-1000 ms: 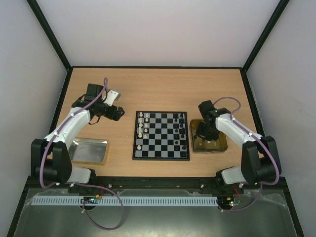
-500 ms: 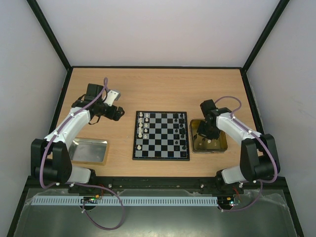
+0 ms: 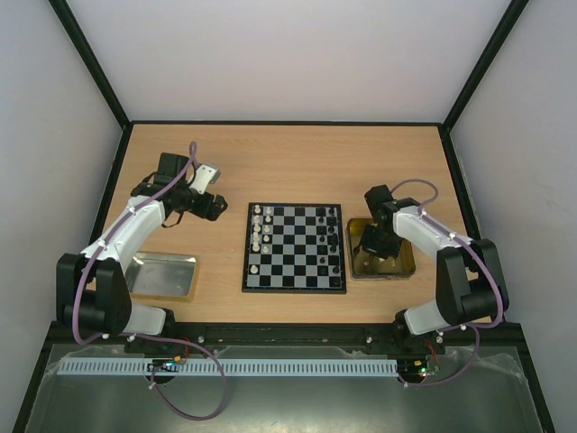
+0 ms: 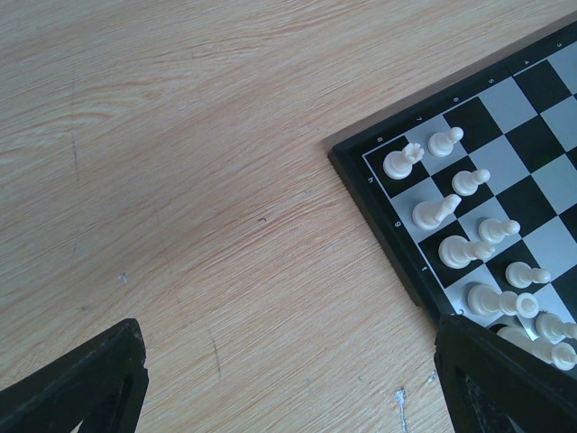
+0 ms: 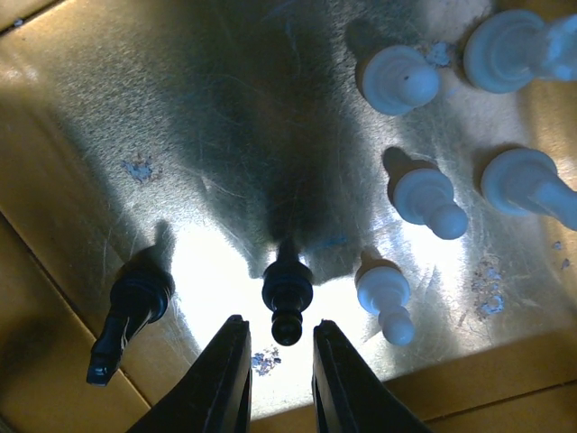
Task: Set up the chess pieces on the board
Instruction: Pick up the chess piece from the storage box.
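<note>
The board [image 3: 294,271] lies mid-table, with white chess pieces [image 3: 257,230] down its left columns and black ones [image 3: 331,230] down its right. My right gripper [image 5: 281,336] hangs low inside the gold tray [image 5: 54,361]. Its jaws are open by a narrow gap. The head of a standing black pawn [image 5: 287,293] sits between the fingertips with a sliver of space on each side. Another black piece [image 5: 131,311] and several white pieces [image 5: 424,198] stand in the same tray. My left gripper [image 4: 288,388] is wide open over bare wood beside the board's corner [image 4: 379,194].
A silver tray [image 3: 162,275] lies at the front left near the left arm's base. The gold tray [image 3: 406,267] sits right against the board's right side. In the left wrist view, white pieces [image 4: 451,248] crowd the board's edge rows.
The right arm's wrist has shifted slightly over the gold tray. The left arm has not moved.
</note>
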{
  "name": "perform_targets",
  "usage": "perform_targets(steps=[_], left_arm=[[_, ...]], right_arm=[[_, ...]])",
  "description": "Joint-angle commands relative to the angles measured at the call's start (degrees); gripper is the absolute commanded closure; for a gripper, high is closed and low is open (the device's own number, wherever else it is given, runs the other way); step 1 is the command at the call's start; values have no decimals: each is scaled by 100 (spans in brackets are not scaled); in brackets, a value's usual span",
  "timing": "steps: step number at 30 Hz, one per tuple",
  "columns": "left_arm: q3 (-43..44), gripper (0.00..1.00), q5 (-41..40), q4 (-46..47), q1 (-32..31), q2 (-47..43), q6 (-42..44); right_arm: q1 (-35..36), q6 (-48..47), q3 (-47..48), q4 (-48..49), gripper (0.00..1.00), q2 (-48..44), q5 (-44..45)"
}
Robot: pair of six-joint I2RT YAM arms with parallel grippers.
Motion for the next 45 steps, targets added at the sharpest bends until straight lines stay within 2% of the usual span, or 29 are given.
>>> perform_targets(steps=[1, 10, 17, 28, 32, 36, 45], left_arm=[[-2, 13, 17, -29, 30, -29, 50], [-25, 13, 40, -29, 30, -68, 50], [-43, 13, 40, -28, 30, -110, 56], [0, 13, 100, -53, 30, -124, 15], [40, 13, 103, -79, 30, -105, 17], [38, 13, 97, -88, 30, -102, 8], [29, 13, 79, -99, 30, -134, 6]], right_arm=[[-75, -37, -73, 60, 81, 80, 55], [-126, -29, -111, 121, 87, 150, 44], [-140, -20, 18, 76, 96, 213, 146], [-60, -16, 378, -548, 98, -630, 314], [344, 93, 724, -918, 98, -913, 506], [1034, 476, 1053, -1189, 98, -1071, 502], [2602, 1252, 1092, -1289, 98, -1087, 335]])
